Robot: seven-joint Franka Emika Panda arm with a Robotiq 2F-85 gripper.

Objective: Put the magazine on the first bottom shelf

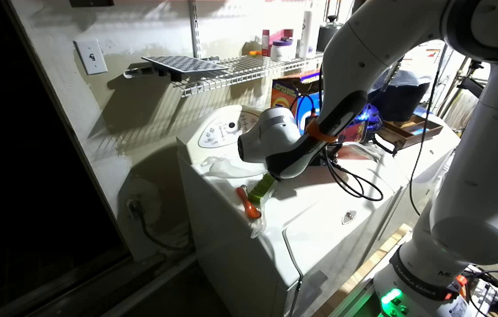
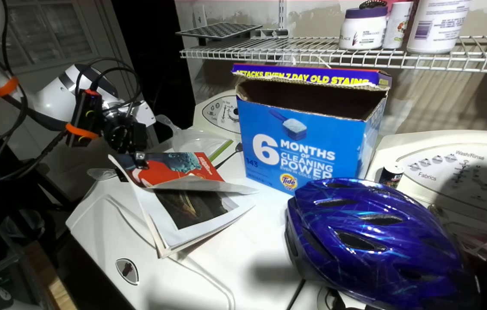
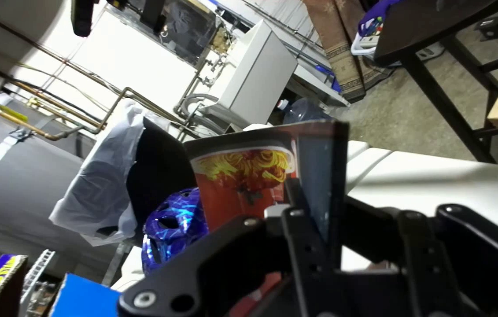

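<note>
Red-covered magazine (image 2: 183,206): raised edge held in the claw (image 2: 131,166), gap narrow around it; lower pages splay over the white tabletop (image 2: 265,232).

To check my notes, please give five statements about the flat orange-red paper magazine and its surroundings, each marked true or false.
1. A round white jar with a purple lid stands on the white wire shelf. True.
2. The black hand is around part of the magazine. True.
3. The magazine lies on that shelf. False: it is over the white boxy appliance.
4. In an exterior view, a glossy blue helmet partly hides the blue cardboard box. True.
5. The box is closed. False: its top is open.
</note>
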